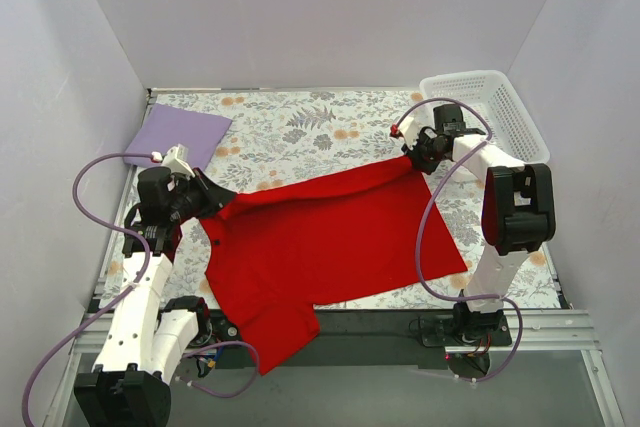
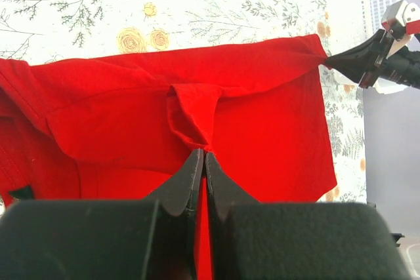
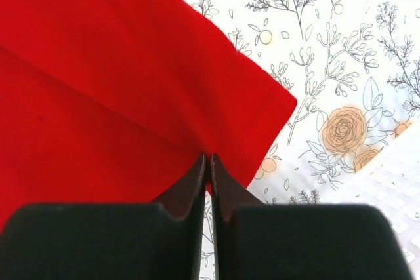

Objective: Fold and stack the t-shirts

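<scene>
A floral tablecloth covers the table between white walls. The red t-shirt lies spread at centre, one sleeve hanging off at 6 o'clock. The left gripper at 9 o'clock and the right gripper at 2 each have jaws pinched on its edge. Uneven pulling could slip these thin pinches and bunch the fold. The lilac t-shirt at 10 and the basket at 2 obstruct nothing.

Soft, matt cloth in red t-shirt and lilac t-shirt at ten o'clock. White plastic lattice in basket at two o'clock.
</scene>
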Tool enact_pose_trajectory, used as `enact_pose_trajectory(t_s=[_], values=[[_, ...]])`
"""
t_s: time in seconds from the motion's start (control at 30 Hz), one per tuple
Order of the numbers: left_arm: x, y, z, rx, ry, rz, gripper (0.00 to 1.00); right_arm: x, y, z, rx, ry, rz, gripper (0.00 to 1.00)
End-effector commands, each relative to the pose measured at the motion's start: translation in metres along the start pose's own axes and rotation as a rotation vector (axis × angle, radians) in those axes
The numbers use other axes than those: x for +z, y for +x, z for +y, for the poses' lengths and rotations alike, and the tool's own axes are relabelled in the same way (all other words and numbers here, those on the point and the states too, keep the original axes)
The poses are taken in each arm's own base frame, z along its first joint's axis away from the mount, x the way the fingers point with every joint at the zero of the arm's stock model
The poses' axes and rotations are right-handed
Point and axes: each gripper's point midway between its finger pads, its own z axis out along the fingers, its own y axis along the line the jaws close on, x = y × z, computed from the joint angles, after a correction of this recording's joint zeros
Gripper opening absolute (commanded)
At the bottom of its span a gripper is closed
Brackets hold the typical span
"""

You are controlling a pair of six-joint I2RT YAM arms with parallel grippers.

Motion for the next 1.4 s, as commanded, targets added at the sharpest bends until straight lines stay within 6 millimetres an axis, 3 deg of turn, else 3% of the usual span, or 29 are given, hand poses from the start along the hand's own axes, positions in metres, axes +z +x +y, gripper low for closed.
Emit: enact_pose_trajectory(t_s=[0.0, 0.47, 0.63, 0.73, 0.77, 0.87, 1.13, 1.37], values=[[-0.010, -0.010, -0.010, 0.003, 0.002, -0.033, 0.00, -0.013, -0.009, -0.005, -0.029, 0.027, -0.024, 0.10], [-0.010, -0.006, -0.004, -0.016, -0.027, -0.019, 0.00, -0.016, 0.002, 0.003, -0.050, 0.022, -0.005, 0.11], [-0.008, -0.005, -0.002, -0.025, -0.035, -0.013, 0.00, -0.015, 0.005, 0.006, -0.051, 0.010, -0.002, 0.16], [-0.008, -0.005, -0.003, -0.025, -0.034, -0.012, 0.00, -0.017, 0.005, 0.010, -0.057, 0.000, -0.001, 0.29], [-0.008, -0.005, -0.002, -0.026, -0.035, -0.011, 0.00, -0.021, 0.003, 0.010, -0.058, 0.002, -0.008, 0.40], [-0.008, -0.004, -0.004, -0.024, -0.025, -0.008, 0.01, -0.029, -0.005, 0.012, -0.065, -0.001, -0.034, 0.48], [-0.008, -0.001, -0.008, -0.026, 0.002, 0.005, 0.02, -0.043, -0.036, 0.017, -0.012, -0.052, -0.124, 0.48], [-0.006, 0.009, -0.002, -0.055, -0.015, 0.050, 0.03, -0.043, -0.035, 0.025, 0.021, -0.076, -0.134, 0.49]])
